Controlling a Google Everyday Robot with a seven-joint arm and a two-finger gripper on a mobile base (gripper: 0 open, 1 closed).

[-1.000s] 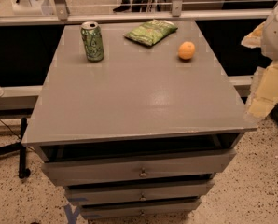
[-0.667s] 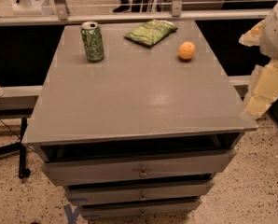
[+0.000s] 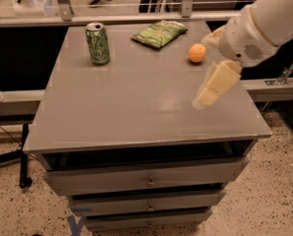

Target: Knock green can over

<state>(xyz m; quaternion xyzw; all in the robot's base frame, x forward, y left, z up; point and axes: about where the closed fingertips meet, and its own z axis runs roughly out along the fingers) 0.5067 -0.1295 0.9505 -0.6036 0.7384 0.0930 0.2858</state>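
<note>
Swung in from the right edge since a moment ago, the robot's white arm [image 3: 264, 23] now reaches over the right part of the grey tabletop [image 3: 131, 107], and its pale yellow hand [image 3: 213, 85] hangs tilted down and to the left above the bare surface near the front right. The hand looks smeared, but it is fully open. It has hold of none of the things, which all sit on the tabletop.

A small cylindrical green can [image 3: 98, 44], with mottled green and white print and a silver top, stands upright near the back left corner, in the same spot as before. It is well apart from the hand, across the tabletop to the hand's left and further back, with open grey surface between them.

A flat, crinkled green snack bag [image 3: 159, 33] lies at the back middle, to the right of the green can. A small round orange fruit [image 3: 197, 53] rests near the back right, close below the arm and just behind the hand.

Under the tabletop, grey drawers [image 3: 146, 181] with small knobs are stacked.
</note>
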